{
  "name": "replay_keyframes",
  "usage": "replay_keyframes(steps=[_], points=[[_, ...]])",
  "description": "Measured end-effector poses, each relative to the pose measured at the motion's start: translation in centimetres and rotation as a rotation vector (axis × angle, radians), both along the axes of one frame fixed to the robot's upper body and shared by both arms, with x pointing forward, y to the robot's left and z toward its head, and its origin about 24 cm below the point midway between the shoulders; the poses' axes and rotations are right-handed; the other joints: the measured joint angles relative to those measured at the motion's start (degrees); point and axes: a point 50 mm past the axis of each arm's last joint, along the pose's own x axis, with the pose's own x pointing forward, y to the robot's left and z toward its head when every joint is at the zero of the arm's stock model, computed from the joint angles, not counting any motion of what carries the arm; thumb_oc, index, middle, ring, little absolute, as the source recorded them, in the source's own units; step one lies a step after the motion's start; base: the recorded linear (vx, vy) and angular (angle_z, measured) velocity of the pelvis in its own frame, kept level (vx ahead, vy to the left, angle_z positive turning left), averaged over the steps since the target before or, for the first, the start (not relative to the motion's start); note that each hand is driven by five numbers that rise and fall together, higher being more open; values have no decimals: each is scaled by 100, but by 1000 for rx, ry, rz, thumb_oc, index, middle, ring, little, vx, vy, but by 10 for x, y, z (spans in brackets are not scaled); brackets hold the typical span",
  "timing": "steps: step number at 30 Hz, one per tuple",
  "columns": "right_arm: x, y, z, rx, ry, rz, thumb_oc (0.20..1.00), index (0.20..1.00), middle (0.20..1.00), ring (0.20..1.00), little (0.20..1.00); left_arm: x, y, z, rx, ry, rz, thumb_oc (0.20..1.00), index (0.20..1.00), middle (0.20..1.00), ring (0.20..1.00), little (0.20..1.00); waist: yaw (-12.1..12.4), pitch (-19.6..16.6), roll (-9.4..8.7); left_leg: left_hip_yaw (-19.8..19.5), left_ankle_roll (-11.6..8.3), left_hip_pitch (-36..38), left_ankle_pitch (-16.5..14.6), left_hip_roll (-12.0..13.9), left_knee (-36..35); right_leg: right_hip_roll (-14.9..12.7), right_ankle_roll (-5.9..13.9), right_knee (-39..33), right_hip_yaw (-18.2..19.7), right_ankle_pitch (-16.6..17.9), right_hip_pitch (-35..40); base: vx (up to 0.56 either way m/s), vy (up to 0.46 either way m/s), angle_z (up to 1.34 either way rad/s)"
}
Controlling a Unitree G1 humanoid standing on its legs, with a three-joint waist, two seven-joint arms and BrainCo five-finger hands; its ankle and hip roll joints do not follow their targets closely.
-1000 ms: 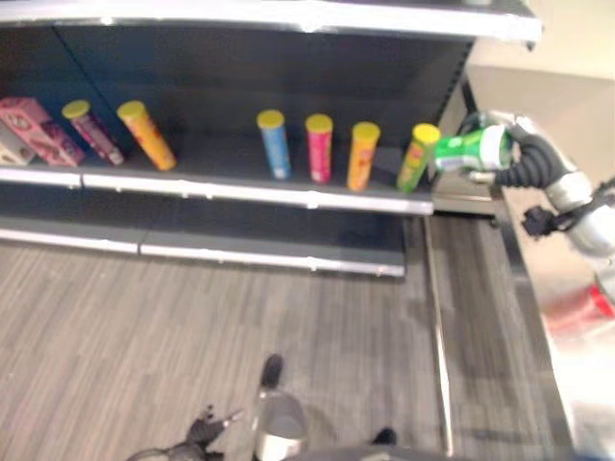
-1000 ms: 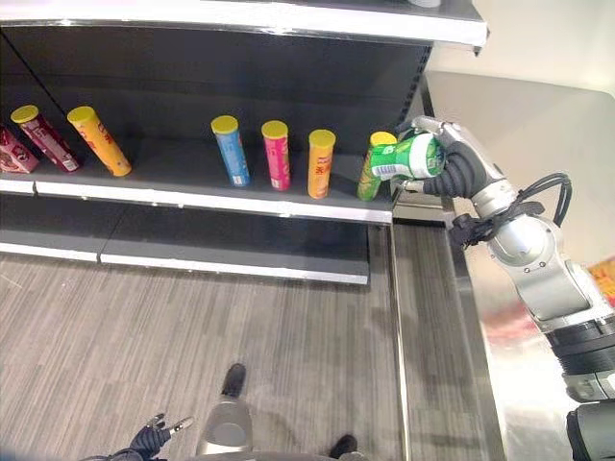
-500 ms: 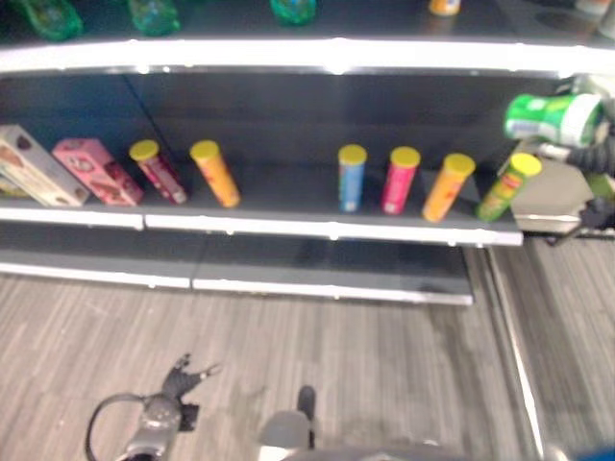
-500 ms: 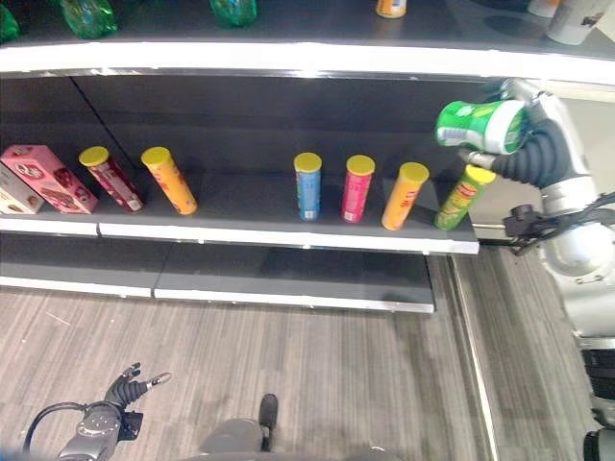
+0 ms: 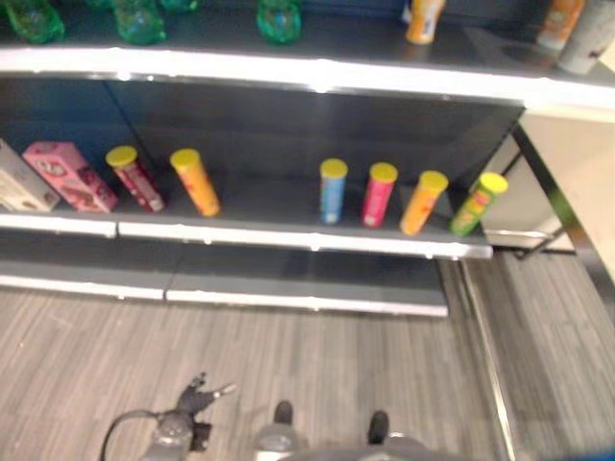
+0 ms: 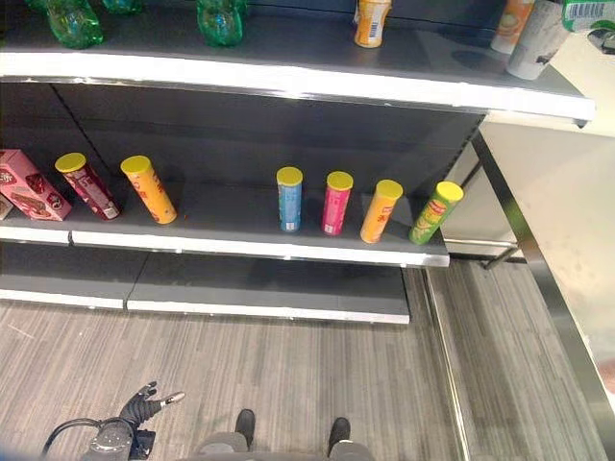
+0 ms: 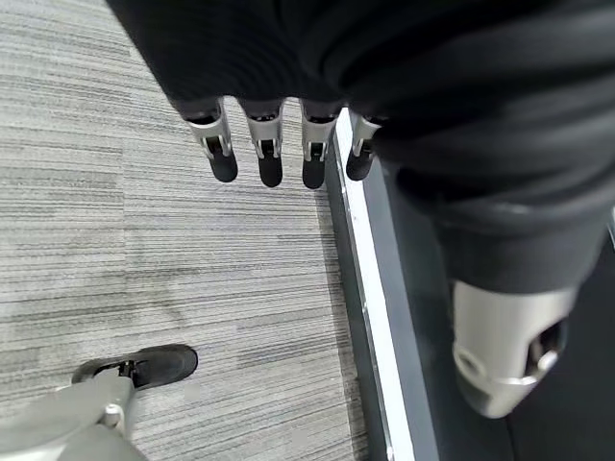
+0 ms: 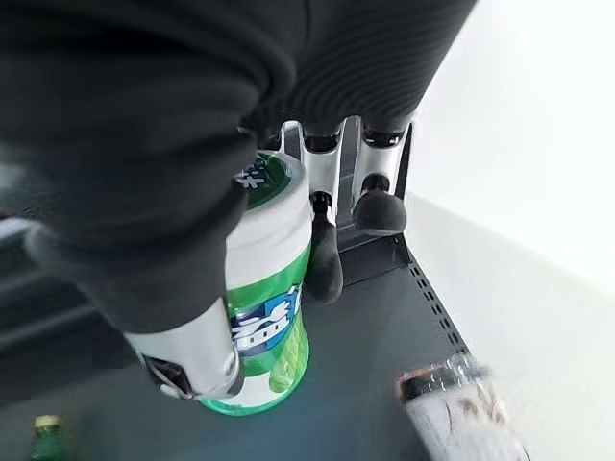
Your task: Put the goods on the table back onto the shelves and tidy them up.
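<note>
A green and white canister [image 8: 271, 288] stands upright above the dark top shelf [image 6: 288, 82], and my right hand [image 8: 192, 346] is shut on it, fingers [image 8: 323, 261] on one side and thumb on the other. In the right eye view the canister [image 6: 588, 13] shows at the top shelf's far right end. My left hand [image 6: 144, 401] hangs low over the floor, open with straight fingers [image 7: 269, 158] and nothing in it.
The top shelf carries green bottles [image 6: 75, 21], an orange bottle [image 6: 370, 21] and pale containers [image 6: 533, 36]; a clear bottle [image 8: 461, 413] stands beside the canister. Several yellow-lidded tubes [image 6: 336, 203] and a pink box [image 6: 29, 182] line the middle shelf. The steel table [image 6: 567, 288] is to the right.
The camera has tilted up, bringing the top shelf into view. My right hand has lifted the green canister from middle-shelf height to the top shelf's right end.
</note>
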Motion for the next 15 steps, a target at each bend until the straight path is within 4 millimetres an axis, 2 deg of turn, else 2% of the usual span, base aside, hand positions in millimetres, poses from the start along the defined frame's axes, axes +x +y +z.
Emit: replay_keyframes(steps=[6,7,13,14,15], points=[[33,10,4,-60,202,-30,200,200,200,200,200,-1,5,1,9,2,3,1000,1000,1000,1000,1000,173,-169,-285,-152,-17,-86,6,-18,4,-36,-24,0,-224,-37,43,79,-64,17],[33,7,4,-57,212,-46,200,200,200,200,200,1,6,3,13,-4,2,1000,1000,1000,1000,1000,215,-192,-325,-196,-30,-126,16,-20,2,-37,-19,-1,-262,-47,26,75,-63,23],[47,-3,-5,0,304,-104,200,200,200,200,200,-20,16,-2,22,57,46,1000,1000,1000,1000,1000,504,-256,-397,-473,-97,-295,56,-30,53,-20,-42,3,-512,-128,37,66,-117,25],[48,-3,-7,-3,323,-111,200,200,200,200,200,-23,19,-1,29,66,48,1000,1000,1000,1000,1000,514,-251,-393,-541,-181,-471,3,-30,273,10,-42,3,-570,-200,15,-41,-127,42],[48,-3,-6,-15,334,-121,200,200,200,200,200,-18,22,1,34,56,43,1000,1000,1000,1000,1000,479,-216,-412,-636,-259,-704,-50,-69,604,41,-129,11,-526,-267,-10,-48,-84,53]])
